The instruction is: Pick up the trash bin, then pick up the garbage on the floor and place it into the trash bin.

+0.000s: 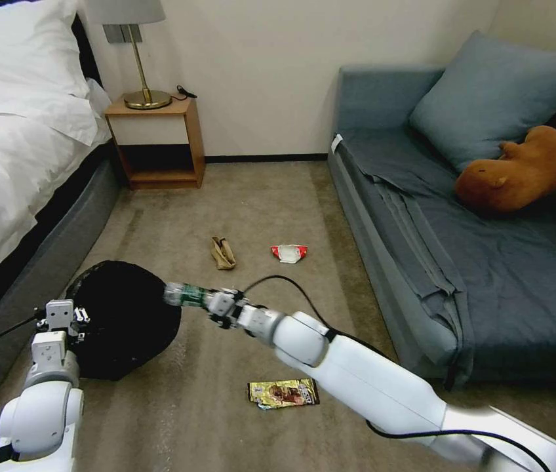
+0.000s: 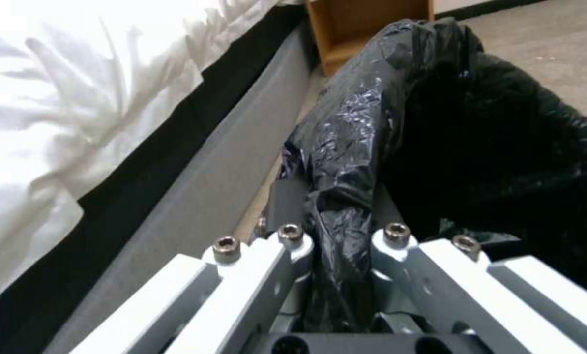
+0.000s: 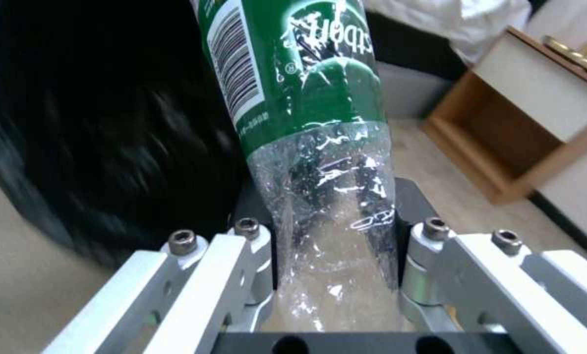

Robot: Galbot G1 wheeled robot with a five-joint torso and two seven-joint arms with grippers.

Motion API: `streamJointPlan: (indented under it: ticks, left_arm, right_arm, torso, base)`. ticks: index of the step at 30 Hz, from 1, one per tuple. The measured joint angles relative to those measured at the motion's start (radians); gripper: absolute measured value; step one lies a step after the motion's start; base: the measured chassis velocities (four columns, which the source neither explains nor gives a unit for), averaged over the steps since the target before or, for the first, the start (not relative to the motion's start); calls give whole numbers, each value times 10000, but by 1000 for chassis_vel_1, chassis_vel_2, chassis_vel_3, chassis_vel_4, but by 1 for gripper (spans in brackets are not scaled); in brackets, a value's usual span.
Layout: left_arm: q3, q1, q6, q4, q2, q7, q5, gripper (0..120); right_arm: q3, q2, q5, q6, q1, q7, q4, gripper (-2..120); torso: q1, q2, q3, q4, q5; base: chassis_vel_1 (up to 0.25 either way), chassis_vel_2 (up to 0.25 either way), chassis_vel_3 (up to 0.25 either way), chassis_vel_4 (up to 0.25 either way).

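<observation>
Nearest, a yellow snack wrapper (image 1: 284, 393) lies flat on the carpet (image 1: 212, 419). At left, the left gripper (image 2: 336, 216) pinches the black-bagged rim of the trash bin (image 1: 124, 318), beside the bed (image 1: 16, 164). The right gripper (image 3: 336, 231) clamps the plastic bottle (image 3: 307, 113), its green-labelled end at the bin's mouth. Farther off lie a tan scrap (image 1: 223, 253) and, to its right, a red-and-white wrapper (image 1: 289, 252)

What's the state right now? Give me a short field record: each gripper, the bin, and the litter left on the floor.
left gripper: shut on rim of the trash bin, beside the bed
right gripper: shut on the bottle, at the bin's mouth
bottle: not yet released
floor litter: yellow wrapper, tan scrap, red-and-white wrapper
</observation>
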State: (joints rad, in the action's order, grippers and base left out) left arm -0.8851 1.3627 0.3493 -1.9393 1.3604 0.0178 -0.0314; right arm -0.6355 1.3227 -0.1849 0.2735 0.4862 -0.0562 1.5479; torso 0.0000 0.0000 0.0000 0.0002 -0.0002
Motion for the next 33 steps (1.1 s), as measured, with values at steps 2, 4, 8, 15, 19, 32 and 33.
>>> streamJointPlan:
  ticks: [2, 4, 8, 15, 19, 32, 33]
  left_arm:
    - [47, -2, -15, -1, -1, -48, 5, 5]
    - [94, -2, -35, -2, -2, -74, 14, 5]
    - [315, 35, -307, -1, 6, -440, 69, 5]
    - [425, 46, -590, 168, 157, -724, 46, 5]
    - [454, 61, -556, 87, 172, -723, 87, 5]
    - [495, 274, -486, -246, 304, -680, 91, 5]
    - [487, 301, -487, -294, 331, -678, 92, 5]
  right_arm:
    - [-209, 251, -251, -73, -88, 205, -149, 22]
    - [-317, 433, -395, -198, -132, 302, -298, 22]
    - [-622, 1231, -1086, -618, -243, 737, -979, 22]
    - [-598, 2496, -1028, -1397, -240, 1105, -2416, 22]
    - [-469, 2627, -871, -1625, -164, 1124, -2853, 21]
    - [16, 2063, -409, -1775, 108, 1087, -3078, 21]
    - [28, 1980, -390, -1768, 146, 1086, -3023, 21]
  torso:
    - [0, 0, -1, 1, 0]
    - [0, 0, 0, 1, 1]
    - [0, 0, 0, -1, 0]
    - [-1, 0, 0, 0, 0]
    - [0, 0, 0, -2, 1]
    - [0, 0, -1, -4, 3]
    - [0, 0, -1, -4, 3]
  base:
    - [0, 0, 0, 0]
    - [0, 0, 0, 0]
    - [0, 0, 0, 0]
    - [0, 0, 0, 0]
    - [0, 0, 0, 0]
    - [0, 0, 0, 0]
    - [0, 0, 0, 0]
